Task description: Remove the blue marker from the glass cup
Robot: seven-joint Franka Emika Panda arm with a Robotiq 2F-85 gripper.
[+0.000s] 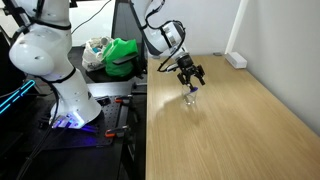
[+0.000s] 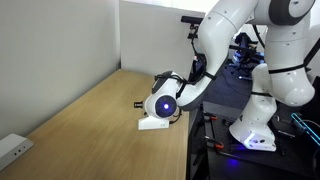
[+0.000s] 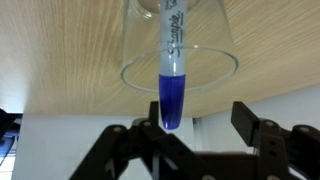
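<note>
Plainly wide, the claw (image 3: pixel 192 125) flanks the blue marker (image 3: pixel 173 95) sticking past the glass cup (image 3: pixel 226 45) rim.

Both exterior views look down across the bench (image 1: pixel 230 130) from opposite ends, sharing my arm (image 1: pixel 160 38) — the wrist view sits close, facing the glass cup (image 3: pixel 210 40).

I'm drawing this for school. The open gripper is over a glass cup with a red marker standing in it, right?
Not quite: the marker is blue, not red, as the wrist view shows. The rest holds: it stands in the glass cup with the open gripper over it.
</note>
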